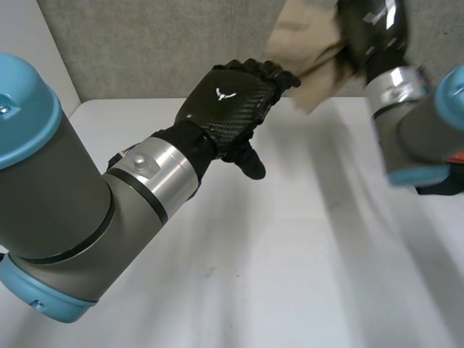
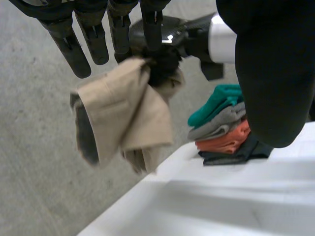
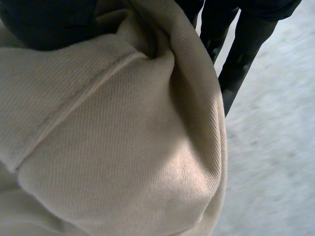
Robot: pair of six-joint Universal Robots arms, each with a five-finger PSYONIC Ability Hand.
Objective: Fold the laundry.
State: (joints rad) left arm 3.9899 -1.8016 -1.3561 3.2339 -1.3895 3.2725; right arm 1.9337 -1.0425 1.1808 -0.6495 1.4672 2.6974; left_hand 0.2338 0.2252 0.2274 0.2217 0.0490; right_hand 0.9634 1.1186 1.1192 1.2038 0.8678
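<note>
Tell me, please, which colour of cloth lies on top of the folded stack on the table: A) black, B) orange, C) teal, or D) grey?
C, since the left wrist view shows the teal cloth lying on top of the stack, with the other colours beneath it.

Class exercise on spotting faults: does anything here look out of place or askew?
The beige cloth hangs crumpled and bunched from the right hand, in the air, unlike the neatly folded stack at the edge of the white table.
</note>
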